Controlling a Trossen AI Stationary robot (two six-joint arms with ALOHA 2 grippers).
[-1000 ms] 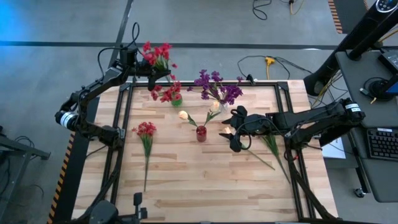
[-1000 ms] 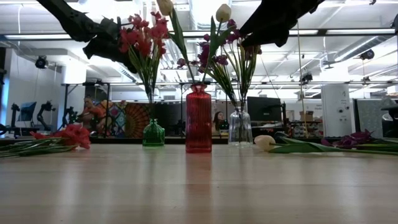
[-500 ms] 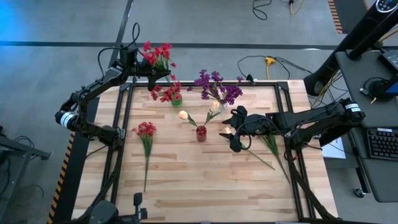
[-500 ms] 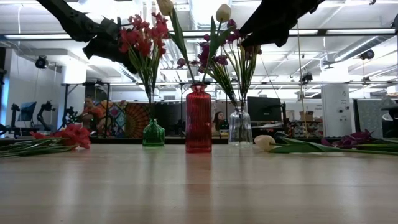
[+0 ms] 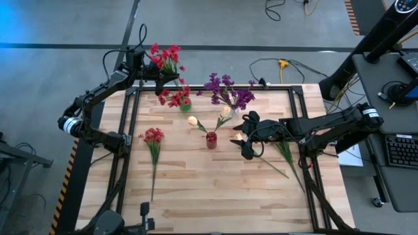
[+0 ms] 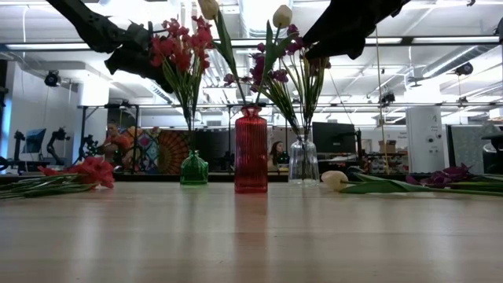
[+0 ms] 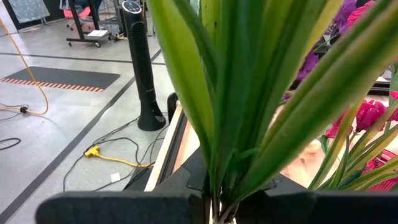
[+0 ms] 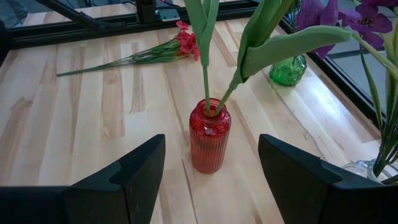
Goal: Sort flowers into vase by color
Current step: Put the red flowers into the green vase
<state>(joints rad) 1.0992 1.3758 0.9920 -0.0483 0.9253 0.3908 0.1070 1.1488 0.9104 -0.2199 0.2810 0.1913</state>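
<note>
My left gripper (image 5: 151, 70) is high over the table's far left corner, shut on a red flower sprig (image 5: 164, 56), above the green vase (image 5: 185, 104), which holds other red blossoms (image 5: 172, 98). My right gripper (image 8: 211, 180) is open and empty, just right of the red vase (image 8: 209, 134), in which two cream tulips (image 5: 192, 121) stand. Purple flowers (image 5: 228, 91) stand in the clear vase (image 6: 303, 161). Another red sprig (image 5: 153, 138) and a cream tulip (image 6: 335, 179) lie flat on the table. My left gripper pinches the red sprig's bundle of green stems and leaves (image 7: 217, 186) between its two fingers (image 7: 118, 208), below the blossoms. The sprig stands roughly upright in the hold, blossoms (image 6: 181, 47) up. Its stems run down toward the green vase (image 6: 193, 169); whether their ends are inside it, I cannot tell.
The three vases stand close together at the table's far middle. Loose stems and a purple sprig (image 6: 448, 174) lie on the table's right side under my right arm. The near middle of the wooden table (image 5: 209, 196) is bare. People and equipment show in the room behind.
</note>
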